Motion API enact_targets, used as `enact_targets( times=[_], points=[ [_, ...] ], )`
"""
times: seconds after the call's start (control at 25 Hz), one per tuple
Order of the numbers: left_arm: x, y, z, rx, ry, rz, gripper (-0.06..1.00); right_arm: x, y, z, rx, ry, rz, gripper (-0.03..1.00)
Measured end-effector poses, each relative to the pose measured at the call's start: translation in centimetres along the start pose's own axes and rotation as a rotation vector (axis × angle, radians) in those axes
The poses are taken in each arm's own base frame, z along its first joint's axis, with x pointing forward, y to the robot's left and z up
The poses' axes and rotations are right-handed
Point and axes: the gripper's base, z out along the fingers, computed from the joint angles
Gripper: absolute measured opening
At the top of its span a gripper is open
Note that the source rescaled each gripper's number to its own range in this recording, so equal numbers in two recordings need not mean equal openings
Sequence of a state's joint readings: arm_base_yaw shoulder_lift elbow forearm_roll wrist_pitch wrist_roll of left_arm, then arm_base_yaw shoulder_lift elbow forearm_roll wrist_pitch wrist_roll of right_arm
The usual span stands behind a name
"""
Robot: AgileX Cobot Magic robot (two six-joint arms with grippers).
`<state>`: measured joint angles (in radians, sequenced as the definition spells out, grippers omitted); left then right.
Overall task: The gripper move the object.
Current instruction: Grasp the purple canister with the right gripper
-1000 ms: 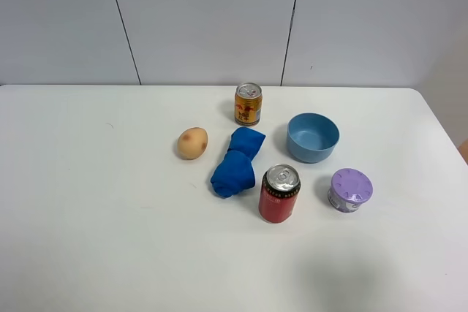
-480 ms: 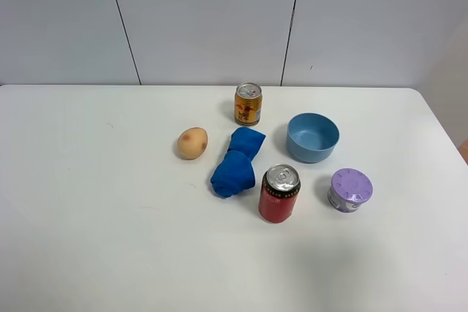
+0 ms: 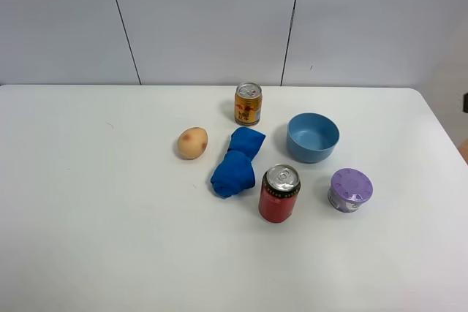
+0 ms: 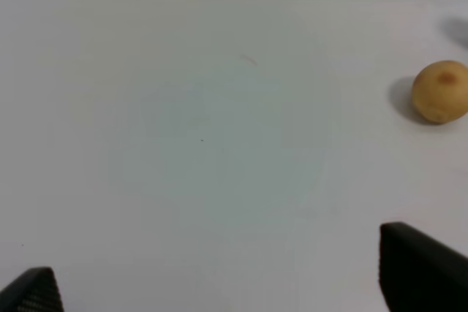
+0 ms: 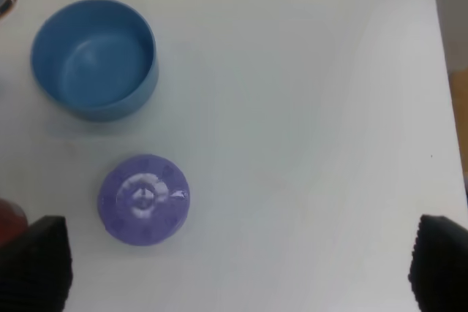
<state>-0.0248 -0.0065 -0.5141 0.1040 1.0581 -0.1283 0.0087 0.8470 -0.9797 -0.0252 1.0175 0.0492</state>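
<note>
The object, a short round tin with a lilac dimpled lid (image 3: 350, 189), stands on the white table (image 3: 88, 202) at the right, in front of the blue bowl (image 3: 313, 137). In the right wrist view the tin (image 5: 144, 199) shows between my right gripper's (image 5: 234, 268) wide-open fingers, nearer one dark fingertip (image 5: 33, 261). The gripper is off to the right of it and holds nothing. My left gripper (image 4: 223, 283) is open and empty over bare table, far from the tin. Only a dark sliver (image 3: 465, 102) at the right edge of the high view shows any arm.
A red soda can (image 3: 278, 193) stands just left of the tin. A crumpled blue cloth (image 3: 237, 162), a potato (image 3: 192, 142) and an orange drink can (image 3: 248, 103) sit near the middle. The bowl (image 5: 93, 58) and potato (image 4: 440, 91) show in the wrist views.
A small dark sliver has appeared at the right edge of the high view. None of the things on the table has moved.
</note>
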Motion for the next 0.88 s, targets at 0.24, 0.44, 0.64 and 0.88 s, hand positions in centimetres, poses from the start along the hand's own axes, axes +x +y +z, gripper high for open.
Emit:
enact_targets(
  times=[0.24,0.44,0.64,0.88],
  points=[
    [0.0,0.0,0.0,0.0,0.0,0.0,1.0,-2.3,0.4,6.4,-0.006,0.193,0.015,0.97],
    [0.0,0.0,0.0,0.0,0.0,0.0,1.0,-2.1,1.2,11.4,-0.074,0.355,0.073,0.98],
    [0.0,0.0,0.0,0.0,0.0,0.0,1.0,-2.1,1.7,14.9,-0.114,0.405,0.089,0.98],
    [0.0,0.0,0.0,0.0,0.0,0.0,1.0,-1.2,2.9,17.5,-0.119,0.472,0.019,0.98]
  ],
)
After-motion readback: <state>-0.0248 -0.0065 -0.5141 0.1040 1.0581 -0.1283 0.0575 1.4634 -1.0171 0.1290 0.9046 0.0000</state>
